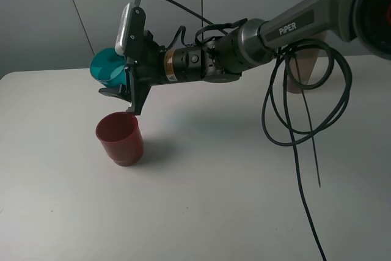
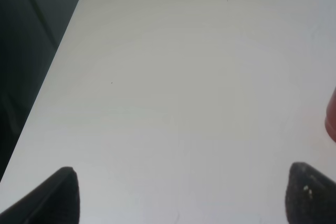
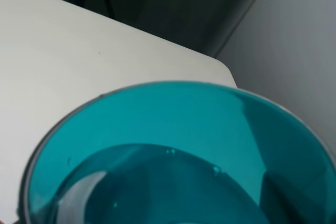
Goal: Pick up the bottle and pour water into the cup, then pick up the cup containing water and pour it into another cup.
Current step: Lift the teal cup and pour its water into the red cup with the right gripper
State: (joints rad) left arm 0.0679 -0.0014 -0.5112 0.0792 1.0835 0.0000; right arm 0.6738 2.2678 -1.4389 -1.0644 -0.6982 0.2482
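We see our right gripper (image 1: 125,90) pinching the tilted teal cup (image 1: 107,68) at upper left of the high view, just above the red cup (image 1: 120,139). Our left gripper (image 2: 178,195) hangs spread over the table (image 2: 184,77).

Right gripper (image 1: 122,76) is reaching across to the far left side, clamping the teal cup (image 1: 105,65) in the air. Teal cup is tipping well over on its side, just above the red cup (image 1: 121,139). Red cup is standing upright on the white table (image 1: 214,200), apart from the teal cup. Black cables (image 1: 293,120) are hanging off the arm on the right.
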